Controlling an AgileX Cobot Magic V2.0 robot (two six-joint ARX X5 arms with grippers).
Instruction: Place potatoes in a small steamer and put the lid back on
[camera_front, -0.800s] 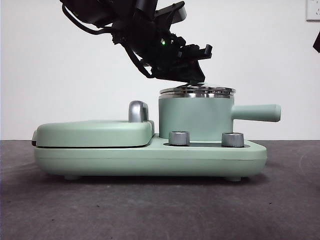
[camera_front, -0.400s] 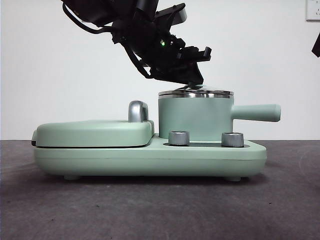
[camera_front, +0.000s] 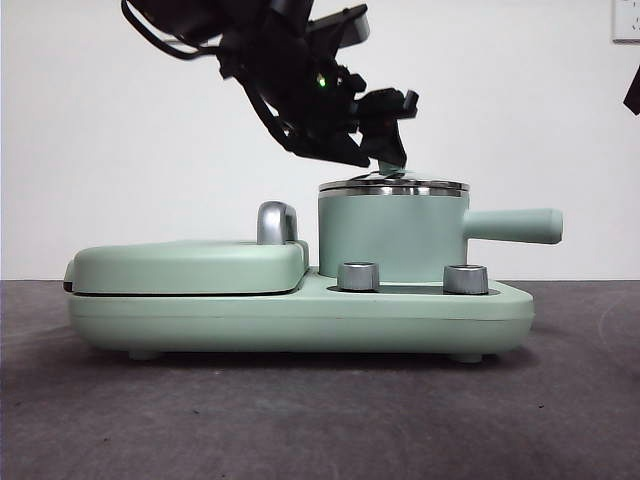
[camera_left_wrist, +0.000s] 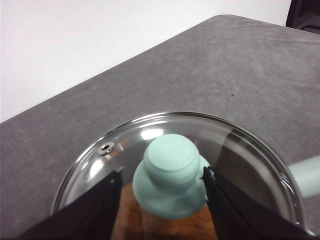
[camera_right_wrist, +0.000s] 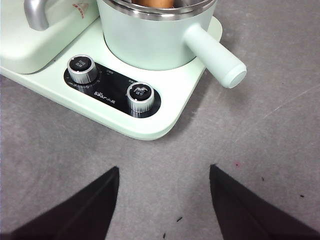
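Note:
The small steamer (camera_front: 390, 235) stands on the right half of the mint-green cooker base, its straight handle (camera_front: 510, 226) pointing right. The glass lid (camera_front: 393, 186) lies flat on its steel rim. My left gripper (camera_front: 385, 150) hangs just above the lid, coming in from the upper left. In the left wrist view its jaws stand open on either side of the mint-green knob (camera_left_wrist: 170, 170), a thin gap showing on one side. The orange-brown potatoes (camera_left_wrist: 127, 210) show through the glass (camera_left_wrist: 240, 150). My right gripper (camera_right_wrist: 164, 200) is open over bare table, in front of the steamer (camera_right_wrist: 150, 40).
A flat lidded griddle (camera_front: 185, 265) with a chrome handle (camera_front: 277, 222) fills the base's left half. Two steel dials (camera_front: 359, 276) (camera_front: 465, 278) sit on the base's front. A black arm tip (camera_front: 634, 85) shows at the right edge. Grey table lies all around.
The lid came down from slightly raised and tilted to flat on the steamer's rim. The left gripper has since opened wider while the lid stays in place.

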